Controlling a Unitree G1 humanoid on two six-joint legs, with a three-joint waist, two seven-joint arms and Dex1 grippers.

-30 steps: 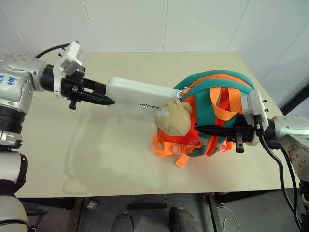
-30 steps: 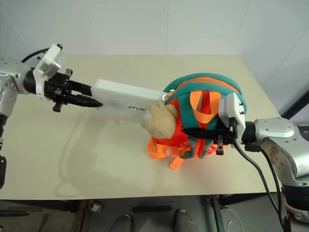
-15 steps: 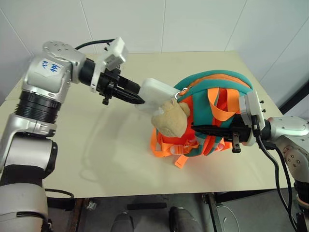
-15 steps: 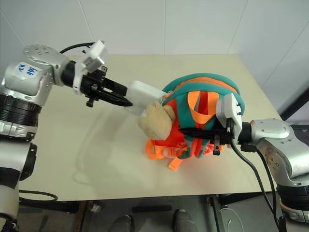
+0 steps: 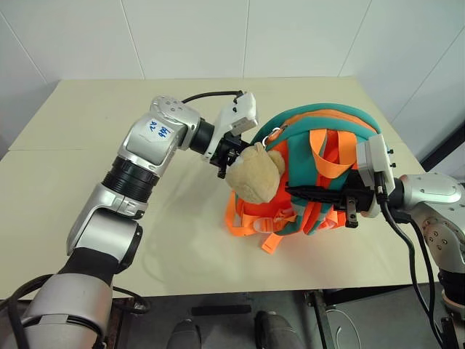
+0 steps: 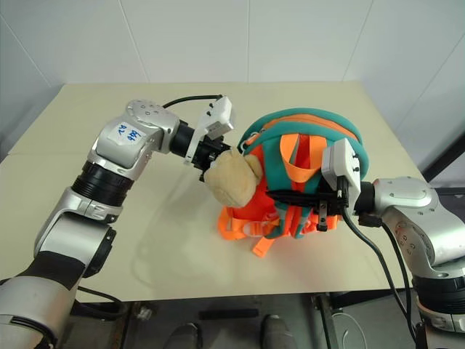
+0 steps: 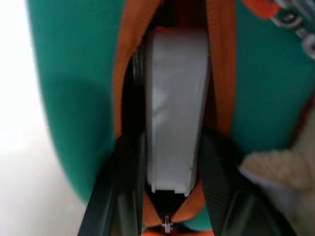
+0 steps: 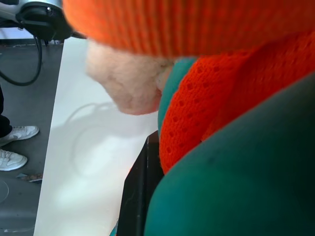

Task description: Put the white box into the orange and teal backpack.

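Note:
The orange and teal backpack (image 5: 320, 120) stands on the beige table (image 5: 94, 123), its zip opening facing my left arm. A beige plush toy (image 5: 254, 174) hangs at its front. My left gripper (image 5: 240, 151) is right at the opening, behind the plush. In the left wrist view the white box (image 7: 174, 108) sits end-on inside the orange-edged opening, straight ahead of that gripper. From the head views the box is hidden inside the bag. My right gripper (image 5: 294, 191) is shut on the backpack's front, among the teal and orange straps.
Loose orange webbing straps (image 5: 254, 222) spill onto the table in front of the backpack. The table's front edge (image 5: 218, 287) runs close below them, with floor beyond. A white wall rises behind the table's far edge.
My left arm swung right and a little down, sliding the white box into the backpack until it vanished from the head views. The right gripper kept its hold and stayed put.

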